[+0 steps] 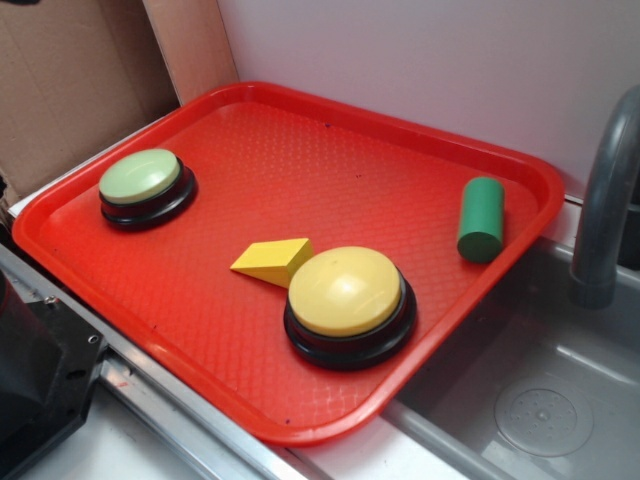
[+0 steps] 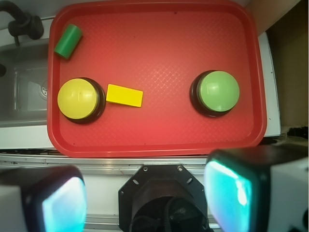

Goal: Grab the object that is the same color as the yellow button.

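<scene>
tray [image 1: 120,300]: red plastic, fine diamond-grid texture, slight sheen
yellow button [image 1: 345,290]: smooth, matt-looking plastic dome on glossy black base
green button [image 1: 140,176]: pale, smooth plastic dome, black glossy base
wedge block [image 1: 272,260]: yellow, smooth, matt
cylinder [image 1: 481,218]: green, smooth, matt
sink [image 1: 540,400]: grey, smooth, dull plastic look
cardboard [image 1: 60,80]: brown, matt

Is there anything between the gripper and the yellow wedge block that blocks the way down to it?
Nothing visible does. The gripper is open above the tray's near edge, and bare tray lies between it and the yellow wedge block. The yellow button sits right beside the block, so finger clearance there looks tight.
</scene>
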You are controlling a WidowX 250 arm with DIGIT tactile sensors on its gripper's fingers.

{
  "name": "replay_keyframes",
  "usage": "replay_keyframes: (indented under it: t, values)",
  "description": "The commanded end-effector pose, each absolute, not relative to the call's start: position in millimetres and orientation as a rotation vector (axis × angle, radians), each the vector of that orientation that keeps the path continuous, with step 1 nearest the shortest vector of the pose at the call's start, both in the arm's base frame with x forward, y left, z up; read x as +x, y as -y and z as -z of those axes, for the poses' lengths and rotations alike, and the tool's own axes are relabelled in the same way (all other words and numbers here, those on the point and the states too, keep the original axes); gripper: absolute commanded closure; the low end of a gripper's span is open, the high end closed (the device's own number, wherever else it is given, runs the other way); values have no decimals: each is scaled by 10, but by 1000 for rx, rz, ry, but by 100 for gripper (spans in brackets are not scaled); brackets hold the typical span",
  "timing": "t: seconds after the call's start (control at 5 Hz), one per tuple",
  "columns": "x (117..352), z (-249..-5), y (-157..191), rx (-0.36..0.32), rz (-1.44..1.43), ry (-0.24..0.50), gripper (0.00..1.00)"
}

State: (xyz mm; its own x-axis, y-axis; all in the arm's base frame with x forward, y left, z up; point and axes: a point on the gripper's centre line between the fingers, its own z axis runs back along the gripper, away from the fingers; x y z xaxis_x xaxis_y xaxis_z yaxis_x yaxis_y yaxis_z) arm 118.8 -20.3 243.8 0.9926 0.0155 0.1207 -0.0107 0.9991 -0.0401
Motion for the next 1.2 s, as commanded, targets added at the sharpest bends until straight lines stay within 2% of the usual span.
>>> replay_keyframes:
  t: [0.0,0.4,0.8,1.0]
  values:
    - [1188,-2438,203,-39,-13,121,0]
    - [1360,-2266,249,-33,283,207,0]
    - [1733,-1699,354,-46,682,227,0]
    - [1907,-1432,484,5,893,221,0]
